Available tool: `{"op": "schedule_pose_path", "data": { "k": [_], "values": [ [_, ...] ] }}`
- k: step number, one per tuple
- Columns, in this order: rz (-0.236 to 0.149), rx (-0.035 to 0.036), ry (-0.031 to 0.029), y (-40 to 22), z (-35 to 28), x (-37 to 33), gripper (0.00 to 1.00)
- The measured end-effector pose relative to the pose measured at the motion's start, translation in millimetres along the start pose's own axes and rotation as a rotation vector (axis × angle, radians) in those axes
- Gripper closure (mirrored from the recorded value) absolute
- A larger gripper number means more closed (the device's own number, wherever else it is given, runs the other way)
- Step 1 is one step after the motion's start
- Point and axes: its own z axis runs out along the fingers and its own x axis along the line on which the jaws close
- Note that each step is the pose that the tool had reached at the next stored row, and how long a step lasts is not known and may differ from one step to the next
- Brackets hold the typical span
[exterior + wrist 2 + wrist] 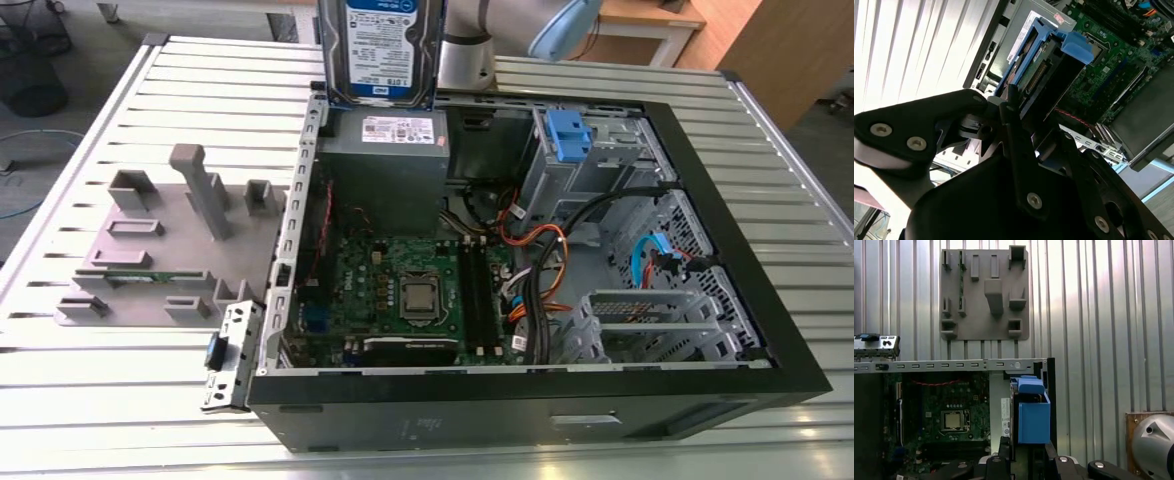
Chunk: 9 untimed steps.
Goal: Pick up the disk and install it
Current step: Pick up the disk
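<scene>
**Desk:** Where's the disk (380, 45)?

**Me:** I have it in the air, upright, with its label facing the exterior camera. It hangs over the grey power-supply box (384, 150), about twelve o'clock from the processor socket (420, 297) in the exterior view.

**Desk:** And the claw?

**Me:** The gripper (1026, 455) is clamped on it. As I read both wrist views, the black fingers (1013, 107) press its broad faces near one short end.

**Desk:** How does it handle?

**Me:** I judge it dense for its size, rigid and unforgiving of knocks. The metal faces look smooth and slippery. The blue plastic carrier (1033, 422) is thinner and may flex. I'd hold it across the flat body, clear of the connector edge (1035, 76).

**Desk:** What's around it?

**Me:** A black steel computer case (534, 405), a ribbed metal table (120, 390) and a matte grey fixture plate (147, 240).
</scene>
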Motion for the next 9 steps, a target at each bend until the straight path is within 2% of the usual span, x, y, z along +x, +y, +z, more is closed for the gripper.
{"op": "schedule_pose_path", "data": {
  "k": [9],
  "values": [
    [0.0, 0.0, 0.0001, -18.1, -0.4, -0.8, 0.65]
  ]
}}
